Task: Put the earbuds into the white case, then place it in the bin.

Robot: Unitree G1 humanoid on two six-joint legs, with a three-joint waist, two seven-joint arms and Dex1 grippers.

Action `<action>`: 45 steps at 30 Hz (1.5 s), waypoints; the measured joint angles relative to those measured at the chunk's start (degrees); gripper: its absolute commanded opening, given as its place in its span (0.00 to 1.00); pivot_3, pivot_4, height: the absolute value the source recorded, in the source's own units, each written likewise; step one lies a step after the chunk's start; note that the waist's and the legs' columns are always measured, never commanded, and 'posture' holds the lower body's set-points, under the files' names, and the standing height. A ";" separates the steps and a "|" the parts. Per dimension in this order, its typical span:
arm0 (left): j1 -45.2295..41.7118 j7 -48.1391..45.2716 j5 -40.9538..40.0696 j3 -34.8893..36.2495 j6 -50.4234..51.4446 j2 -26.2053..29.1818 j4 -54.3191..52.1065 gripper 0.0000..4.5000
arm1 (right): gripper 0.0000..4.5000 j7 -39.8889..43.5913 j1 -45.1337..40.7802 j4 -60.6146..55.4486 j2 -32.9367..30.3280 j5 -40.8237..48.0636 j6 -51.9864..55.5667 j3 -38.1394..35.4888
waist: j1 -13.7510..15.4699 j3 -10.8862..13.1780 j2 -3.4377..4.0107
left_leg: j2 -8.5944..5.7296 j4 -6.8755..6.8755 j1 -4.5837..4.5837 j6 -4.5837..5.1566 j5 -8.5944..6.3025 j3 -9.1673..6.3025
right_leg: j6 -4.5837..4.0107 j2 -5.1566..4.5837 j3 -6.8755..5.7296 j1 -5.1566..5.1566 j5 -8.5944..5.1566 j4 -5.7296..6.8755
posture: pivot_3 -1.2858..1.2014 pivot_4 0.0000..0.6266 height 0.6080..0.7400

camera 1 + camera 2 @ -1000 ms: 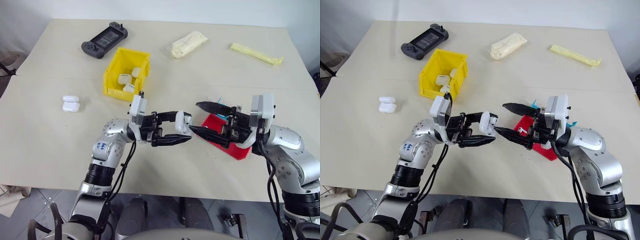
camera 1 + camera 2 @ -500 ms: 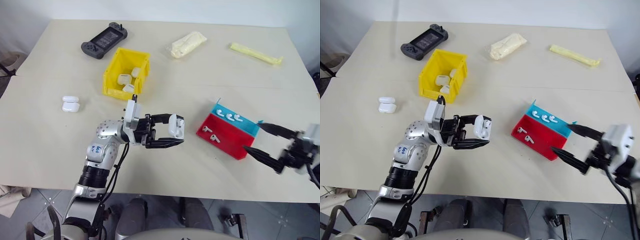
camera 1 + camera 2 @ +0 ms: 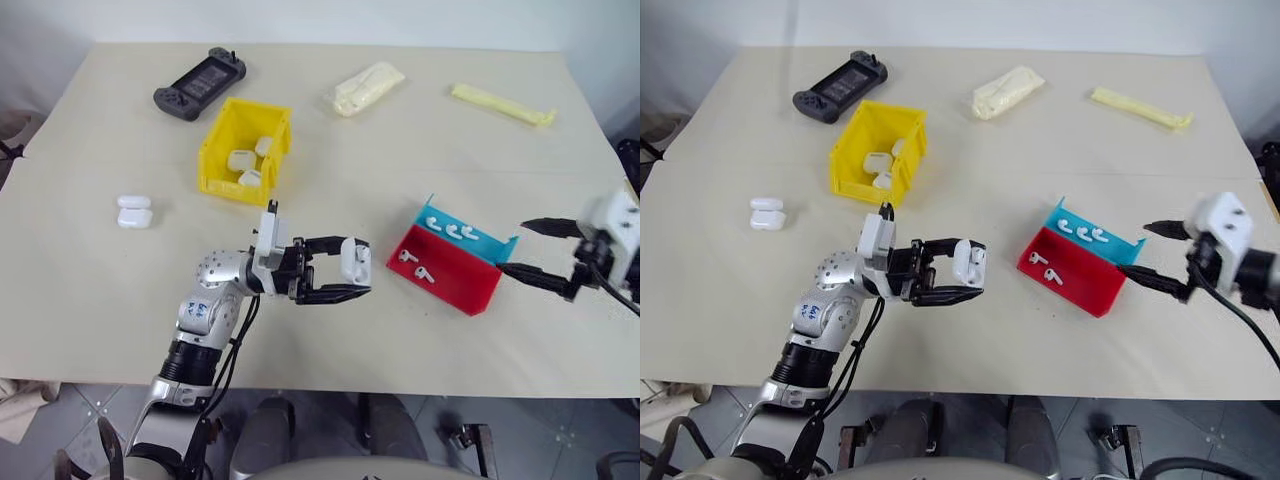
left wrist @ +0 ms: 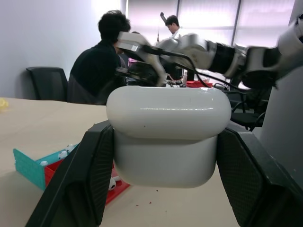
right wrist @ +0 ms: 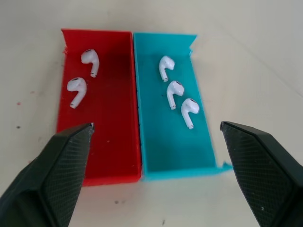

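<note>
Your left gripper (image 3: 345,278) clamps the white case (image 3: 353,263) mid-table, lid open, right gripper (image 5: 156,175) gaping over the earbuds (image 5: 176,91) in the tray (image 5: 113,161): next, pinch one bud.

head pair overlooking table (image 3: 420,130), wrist views close

Bin (image 3: 212,152) left-centre on table (image 3: 120,290), several cases inside. Game console (image 3: 198,83) behind it, near far left corner. One case (image 3: 133,210) by left edge. Tray (image 3: 470,292) right-centre, earbuds (image 3: 448,230) in both compartments. Two packets (image 3: 366,87) along far edge.
</note>
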 measured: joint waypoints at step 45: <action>1.25 3.40 0.28 -0.76 -2.42 -1.38 -0.82 0.62 | 0.48 12.11 -40.24 37.15 11.03 -33.43 -4.67 32.63 | -0.24 0.02 0.06 | -0.01 -0.02 -0.19 -0.03 0.01 -0.04 | 0.02 -0.05 -0.18 -0.07 0.01 0.06 | 0.52 0.24 1.00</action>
